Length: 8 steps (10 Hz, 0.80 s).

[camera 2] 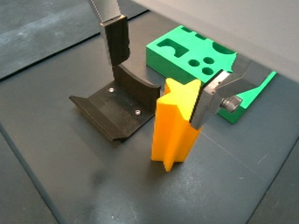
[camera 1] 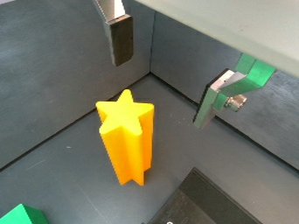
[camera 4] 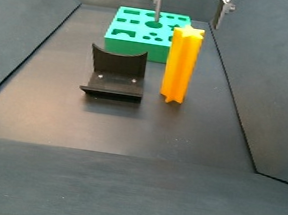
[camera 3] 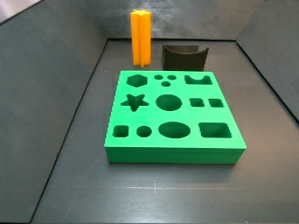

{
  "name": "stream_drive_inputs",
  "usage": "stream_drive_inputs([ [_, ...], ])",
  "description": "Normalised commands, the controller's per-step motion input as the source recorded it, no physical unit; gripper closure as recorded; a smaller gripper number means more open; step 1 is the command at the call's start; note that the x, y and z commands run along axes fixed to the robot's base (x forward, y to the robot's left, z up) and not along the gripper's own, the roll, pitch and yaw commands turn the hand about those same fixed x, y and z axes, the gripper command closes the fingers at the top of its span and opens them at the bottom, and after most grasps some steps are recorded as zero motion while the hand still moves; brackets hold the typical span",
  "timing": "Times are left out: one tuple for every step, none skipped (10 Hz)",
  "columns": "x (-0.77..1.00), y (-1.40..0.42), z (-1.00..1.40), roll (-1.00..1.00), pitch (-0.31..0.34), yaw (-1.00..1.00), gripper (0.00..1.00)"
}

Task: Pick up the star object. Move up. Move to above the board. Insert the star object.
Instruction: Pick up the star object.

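The star object (camera 4: 180, 64) is a tall orange prism with ridged sides, standing upright on the dark floor; it also shows in both wrist views (camera 1: 125, 136) (camera 2: 176, 122) and in a side view (camera 3: 140, 38). The green board (camera 3: 176, 144) with shaped holes lies flat beside it and shows in the views (camera 4: 127, 34) (camera 2: 176, 48). My gripper (camera 4: 191, 3) is open and empty. It hangs just above the star's top, with one finger (camera 2: 117, 39) on each side of it. In both wrist views the gripper (camera 1: 170, 70) (camera 2: 166, 70) holds nothing.
The dark fixture (camera 4: 116, 72) stands next to the star, both near the board, and shows in the views (camera 2: 117, 105) (camera 3: 184, 57). Grey walls (camera 4: 254, 64) close in the floor on the sides.
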Motion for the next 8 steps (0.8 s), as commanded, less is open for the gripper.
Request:
stream_drive_inputs([
  [0.02, -0.03, 0.0, 0.0, 0.0, 0.0, 0.0],
  [0.0, 0.0, 0.0, 0.0, 0.0, 0.07, 0.0],
  [0.07, -0.22, 0.84, 0.19, 0.096, 0.37, 0.0],
  [0.07, -0.25, 1.0, 0.06, 0.003, 0.49, 0.0],
  [0.0, -0.27, 1.0, 0.0, 0.0, 0.57, 0.0],
  [0.0, -0.31, 0.28, 0.0, -0.053, 0.58, 0.0],
  [0.01, -0.27, -0.19, -0.01, -0.066, 0.57, 0.0],
  [-0.03, -0.15, -0.62, -0.05, -0.214, 0.59, 0.0],
])
